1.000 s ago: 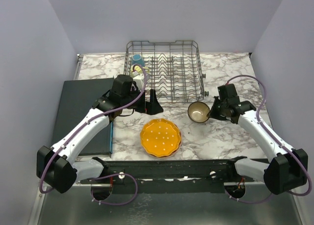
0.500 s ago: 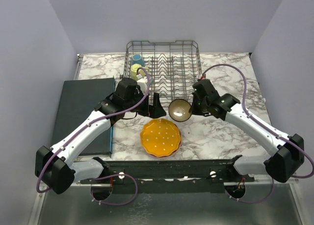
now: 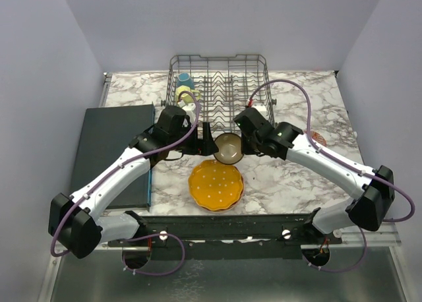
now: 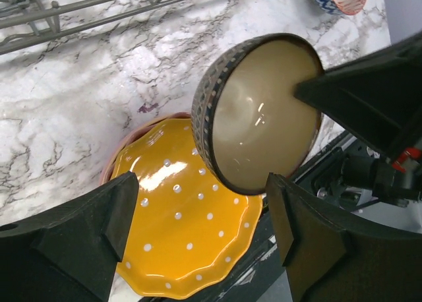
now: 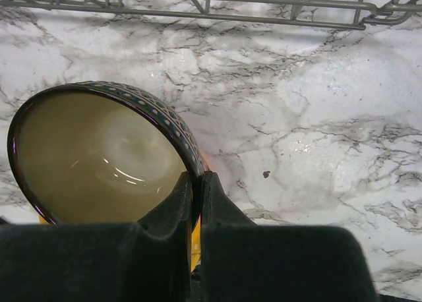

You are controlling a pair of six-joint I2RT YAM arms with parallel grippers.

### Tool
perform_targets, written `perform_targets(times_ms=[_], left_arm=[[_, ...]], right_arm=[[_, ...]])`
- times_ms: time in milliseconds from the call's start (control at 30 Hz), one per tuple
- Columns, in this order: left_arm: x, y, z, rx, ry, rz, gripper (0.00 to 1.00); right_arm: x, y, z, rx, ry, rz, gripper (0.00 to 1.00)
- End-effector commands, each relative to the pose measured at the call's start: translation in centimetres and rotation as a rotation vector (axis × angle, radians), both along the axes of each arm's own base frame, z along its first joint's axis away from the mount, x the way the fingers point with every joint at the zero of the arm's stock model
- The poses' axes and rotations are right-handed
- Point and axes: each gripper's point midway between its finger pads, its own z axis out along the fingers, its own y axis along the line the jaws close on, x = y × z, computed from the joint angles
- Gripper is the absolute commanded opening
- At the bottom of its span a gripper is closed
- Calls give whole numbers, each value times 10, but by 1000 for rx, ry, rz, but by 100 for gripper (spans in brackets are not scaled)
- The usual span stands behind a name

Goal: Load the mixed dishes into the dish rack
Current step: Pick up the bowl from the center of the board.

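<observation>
right gripper (image 5: 196,183) pinched the rim of the dark bowl (image 5: 99,157), hung between the spread fingers of left gripper (image 4: 201,196), dish rack (image 3: 217,56) just beyond; likely handover, so left should clamp squarely before right released.

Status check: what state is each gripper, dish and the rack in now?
brown bowl: tilted on edge, empty, held by its rim.
right gripper: shut on the brown bowl.
left gripper: open, fingers either side of the brown bowl.
orange plate: flat on the table, empty.
dish rack: two mugs at its left end.
blue mug: in the rack.
yellow mug: in the rack, beside the blue mug.
patterned bowl: on the table, untouched.
</observation>
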Motion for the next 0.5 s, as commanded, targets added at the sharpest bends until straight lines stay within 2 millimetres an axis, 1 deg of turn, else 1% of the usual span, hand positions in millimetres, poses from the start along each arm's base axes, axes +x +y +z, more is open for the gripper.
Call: perform_targets(times_ms=[0,200,467], left_arm=[[9,8,-6,47,17,82,83],[14,8,-6,58,22,100,78],[18,8,-9,74,31,108,64]], right_arm=[[9,13,26,30,-81,-34,0],[6,23,30,15,-89,-19,0],[5,26,36,-4,-107,-23,0]])
